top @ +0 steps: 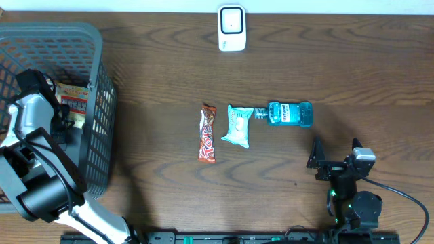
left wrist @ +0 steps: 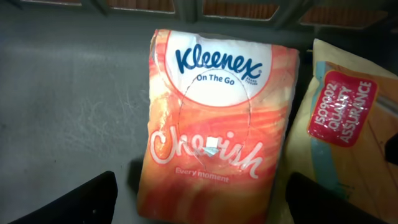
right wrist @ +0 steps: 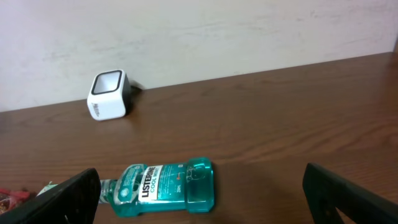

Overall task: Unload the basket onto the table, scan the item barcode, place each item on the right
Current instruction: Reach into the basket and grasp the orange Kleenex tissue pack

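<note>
My left claw (left wrist: pixel 200 182) spread wide astride the Kleenex pack (left wrist: pixel 211 118) in the left-side basket (left wrist: pixel 74 93), contact unclear, right claw (right wrist: pixel 200 171) fully apart and empty, neighbouring packet (left wrist: pixel 348 118) cut off right

Before the right gripper (right wrist: pixel 202 199) lies open table (right wrist: pixel 280 124), bar a mouthwash bottle (right wrist: pixel 163 186) (lying flat). The basket wall (left wrist: pixel 186 9) blocks the left gripper (left wrist: pixel 199 202) ahead.

Tissue pack (left wrist: pixel 214 118) base cropped, yellow packet (left wrist: pixel 348 168) cropped
</note>
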{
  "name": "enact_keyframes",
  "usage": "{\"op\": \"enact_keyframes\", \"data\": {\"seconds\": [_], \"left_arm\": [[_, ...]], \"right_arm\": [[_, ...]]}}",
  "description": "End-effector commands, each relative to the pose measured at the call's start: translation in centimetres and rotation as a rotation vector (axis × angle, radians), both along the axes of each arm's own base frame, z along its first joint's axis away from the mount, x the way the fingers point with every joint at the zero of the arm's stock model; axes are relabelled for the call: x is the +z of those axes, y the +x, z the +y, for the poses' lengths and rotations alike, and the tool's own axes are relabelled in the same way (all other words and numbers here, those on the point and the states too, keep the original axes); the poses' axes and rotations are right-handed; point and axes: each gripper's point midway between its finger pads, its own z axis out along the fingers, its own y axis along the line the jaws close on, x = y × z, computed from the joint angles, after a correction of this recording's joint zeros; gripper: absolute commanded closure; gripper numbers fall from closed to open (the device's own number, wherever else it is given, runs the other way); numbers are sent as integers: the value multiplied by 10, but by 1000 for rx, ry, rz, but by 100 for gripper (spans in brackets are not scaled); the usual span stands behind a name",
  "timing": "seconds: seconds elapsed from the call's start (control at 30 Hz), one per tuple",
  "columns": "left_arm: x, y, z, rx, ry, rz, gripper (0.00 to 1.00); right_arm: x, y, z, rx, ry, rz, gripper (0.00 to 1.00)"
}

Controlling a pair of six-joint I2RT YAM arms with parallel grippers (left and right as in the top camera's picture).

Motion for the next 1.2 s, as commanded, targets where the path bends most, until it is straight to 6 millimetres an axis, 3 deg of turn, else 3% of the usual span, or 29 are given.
{"op": "enact_keyframes", "data": {"seconds": [0.0,0.2,0.33,0.53,0.7,0.8,0.93,1.0,1.03,1.17], "left_arm": [[-14,-8,2,12,-4,44,18],[-16,-14,3,12,13,71,34],[-17,-17,1,12,4,82,57],[-17,-19,-8,-2,-45,84,64],[-1,-19,-10,-40,-37,72,64],[21,-13,-12,-83,-32,12,65],[67,-3,-19,-109,-10,-132,65],[97,2,-27,-139,-4,-229,65],[124,5,-34,-166,8,-314,65],[183,4,-57,-242,32,-500,65]], "right_arm": [[-1,0,0,0,-12,3,1],[-1,0,0,0,-12,3,1],[-1,0,0,0,-12,3,1],[-1,0,0,0,-12,3,1],[-1,0,0,0,-12,3,1],[-1,0,0,0,-12,3,1],[-1,0,0,0,-12,3,1],[-1,0,0,0,-12,3,1],[-1,0,0,0,-12,3,1],[-1,0,0,0,-12,3,1]]}}
